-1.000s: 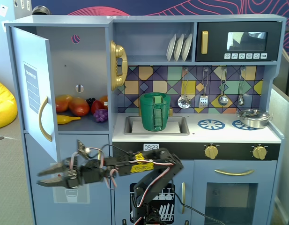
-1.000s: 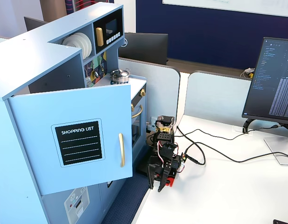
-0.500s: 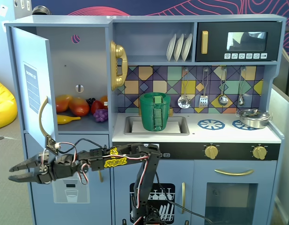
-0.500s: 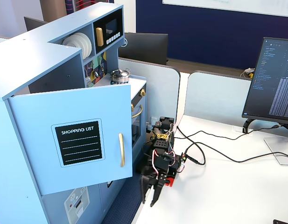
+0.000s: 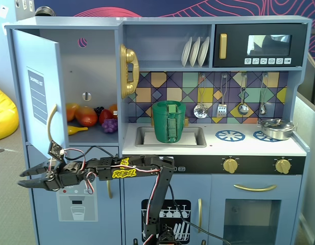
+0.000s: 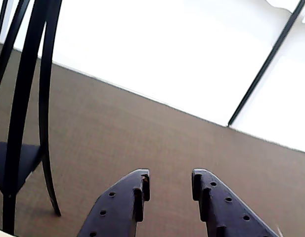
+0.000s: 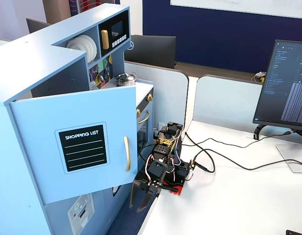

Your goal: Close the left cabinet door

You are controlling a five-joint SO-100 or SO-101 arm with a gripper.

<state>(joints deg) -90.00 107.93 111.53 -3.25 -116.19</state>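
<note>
The left cabinet door [image 5: 37, 87] is light blue and stands open, swung out to the left of the toy kitchen in a fixed view. In the other fixed view its black "SHOPPING LIST" panel [image 7: 82, 147] and curved gold handle [image 7: 126, 153] face the camera. My gripper [image 5: 20, 179] is open and empty. It points left, just below the door's lower edge and handle [image 5: 51, 125], not touching the door. It also shows in the other fixed view [image 7: 140, 206] below the door's free corner. In the wrist view the gripper [image 6: 169, 182] has its jaws apart over brown carpet; the door is not in that view.
Toy fruit [image 5: 88, 116] lies inside the open cabinet. Below it is the blue ice-dispenser door [image 5: 75, 204]. A gold phone [image 5: 127, 71], a green basket [image 5: 170, 122] and a microwave [image 5: 259, 46] stand to the right. Black chair legs [image 6: 23, 98] show left. Cables [image 7: 224, 156] and a monitor [image 7: 285, 83] are on the desk.
</note>
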